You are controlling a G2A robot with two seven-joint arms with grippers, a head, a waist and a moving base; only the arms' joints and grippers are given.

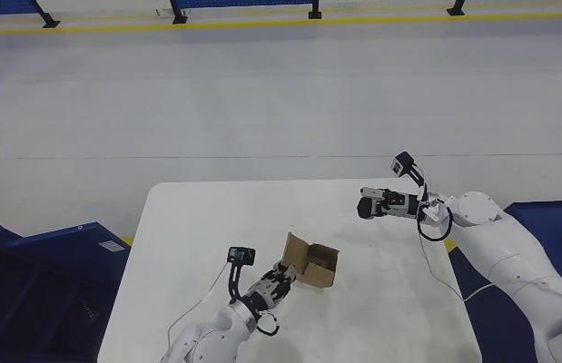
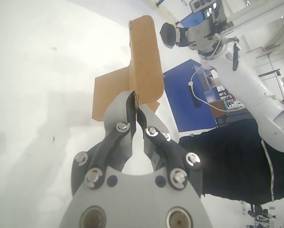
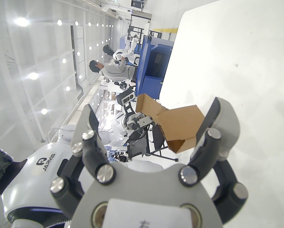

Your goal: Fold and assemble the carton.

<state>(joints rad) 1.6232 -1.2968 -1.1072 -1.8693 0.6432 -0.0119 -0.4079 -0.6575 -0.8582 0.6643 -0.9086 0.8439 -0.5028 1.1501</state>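
The brown carton [image 1: 310, 261] is sitting low in the middle of the frame on the white table [image 1: 199, 236]. The left gripper [image 1: 285, 272] is pinching one flap edge tight. The right gripper [image 1: 363, 204] is hanging wide open at the right, maybe just above the table.

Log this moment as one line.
left end effector: shut on flap of brown cardboard carton | right end effector: open, clear of carton | carton: on white table

Clamped left gripper [image 2: 136, 100]; right gripper [image 3: 152, 106] (held level) spread wide.
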